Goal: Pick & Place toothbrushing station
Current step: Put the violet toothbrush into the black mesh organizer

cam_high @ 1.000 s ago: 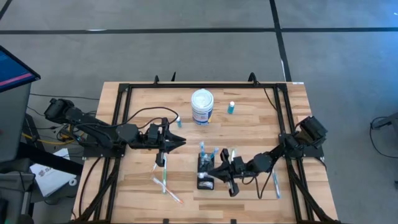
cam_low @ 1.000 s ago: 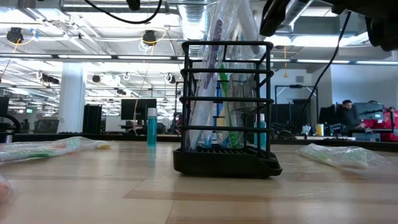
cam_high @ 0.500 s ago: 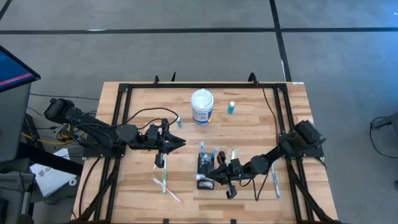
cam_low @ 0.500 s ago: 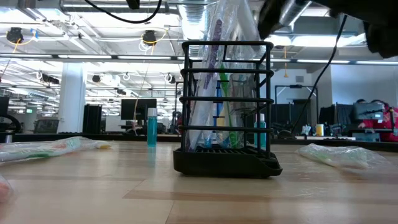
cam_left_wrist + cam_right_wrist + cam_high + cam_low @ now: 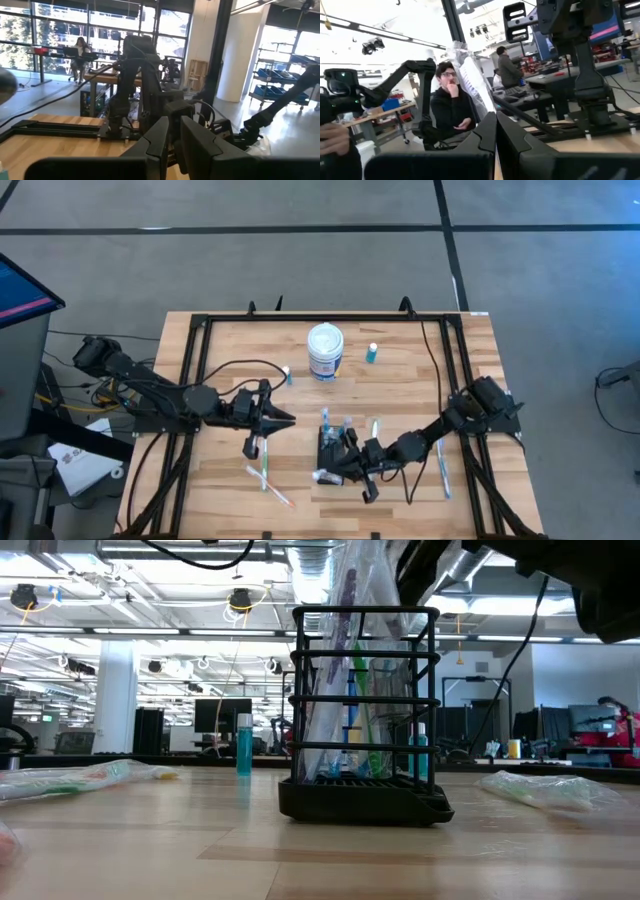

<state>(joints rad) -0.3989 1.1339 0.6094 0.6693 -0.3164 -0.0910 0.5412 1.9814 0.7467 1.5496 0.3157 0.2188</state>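
holder: one black slotted toothbrushing station (image 5: 330,450) is standing upright on the wooden desk (image 5: 410,395), in the near-middle part, with several wrapped toothbrushes sticking up out of it; can't tell the exact count

right hand (image 5: 345,463): it's hovering right at the holder's near-right side, fingers pressed fully together, and I can't tell if it's touching anything

left hand (image 5: 285,418): it's hanging over the desk left of the holder, fingers only a narrow gap apart, nothing visibly between them

loose brushes: two wrapped toothbrushes (image 5: 265,470) are lying left of the holder, one more (image 5: 442,477) is lying at the right edge

tub: one white round tub (image 5: 325,351) is sitting toward the far side

bottles: two small blue bottles (image 5: 371,353), one on each side of the tub
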